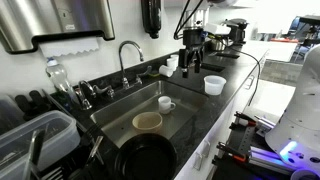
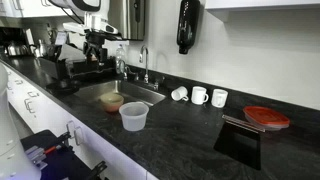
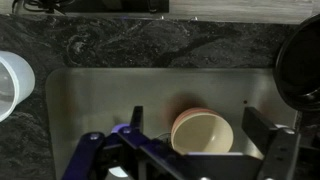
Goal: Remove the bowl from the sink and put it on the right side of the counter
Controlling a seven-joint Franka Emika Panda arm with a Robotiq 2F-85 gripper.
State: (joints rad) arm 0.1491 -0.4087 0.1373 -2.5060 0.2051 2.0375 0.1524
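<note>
Two fingers of the claw (image 3: pixel 180 155) spread wide, nothing held between them, high above the sink (image 3: pixel 110 100) and touching nothing. Between the fingers in the wrist view, lower down, the bowl (image 3: pixel 203 132): tan with a paler rim, upright on the steel floor of the basin. Just apart from it in an exterior view, a white mug (image 1: pixel 166 103), also in the basin. At the back rim, a chrome gooseneck faucet (image 1: pixel 128 55).

All around, the bench (image 2: pixel 190 140): glossy black, speckled, running long beneath a white wall. Just beside the sink toward the front edge, a translucent white tub (image 2: pixel 133 116). Further right by the wall, three white mugs (image 2: pixel 200 96) in a row, then a red-orange dish (image 2: pixel 266 117). At the sink's other end, a black pan (image 1: pixel 145 160), unclear whether inside the basin or beside it. On the wall, a steel towel dispenser (image 1: pixel 50 20).
</note>
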